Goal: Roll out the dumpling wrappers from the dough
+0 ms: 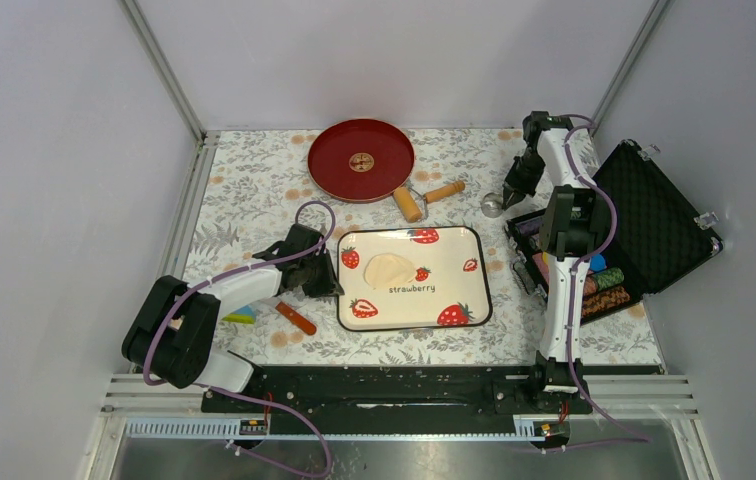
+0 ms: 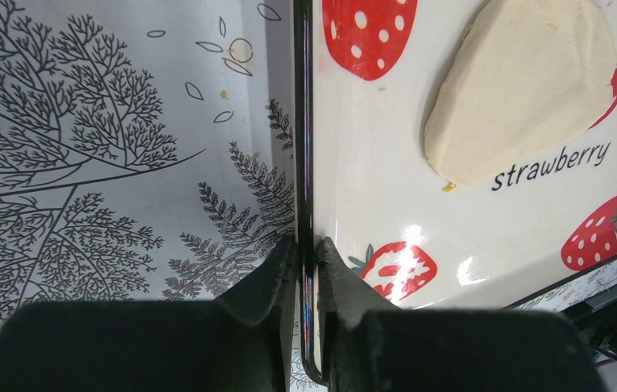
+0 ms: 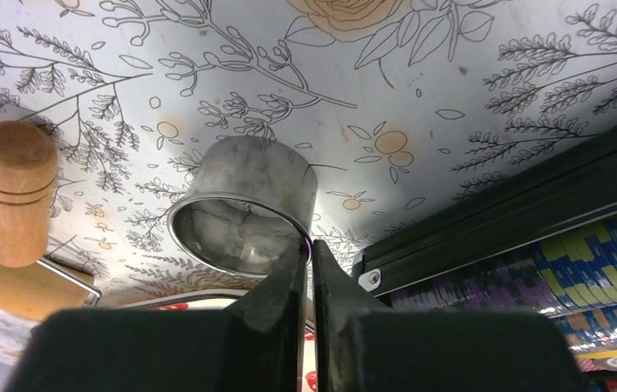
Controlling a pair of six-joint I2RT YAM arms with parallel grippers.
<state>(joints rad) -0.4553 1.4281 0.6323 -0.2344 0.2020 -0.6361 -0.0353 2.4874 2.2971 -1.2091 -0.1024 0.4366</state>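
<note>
1. Floral-printed cloth covers the worktop (image 1: 254,180), which is walled by pale grey panels.
2. At the right edge stands an open black hard case with a foam-lined lid (image 1: 654,215), with coloured pieces packed in its base.
3. A rectangular white tray with red strawberry prints (image 1: 454,300) lies in the centre. The left pincer (image 2: 307,249) is pressed together on its black left rim, steadying it.
4. Behind the tray, a round red lacquer plate (image 1: 334,175) shows a small tan disc (image 1: 361,160) at its centre. Whether that is a cut wrapper or a painted emblem I cannot tell.
5. The flat pale cream sheet of dough (image 1: 391,270) rests left of the tray's middle, slightly longer across the tray than deep.
6. A wooden rolling pin (image 1: 424,197) lies between plate and tray.
7. The right pincer (image 3: 307,249) pinches the wall of a small round steel cutter ring (image 3: 244,204), just right of the pin's handle and beside the case.
8. The dough lies to the ring's left and nearer the arm bases. The left arm is closer but occupied, so the right arm would likely carry the ring leftward over the tray's far right corner, then down onto the sheet.
</note>
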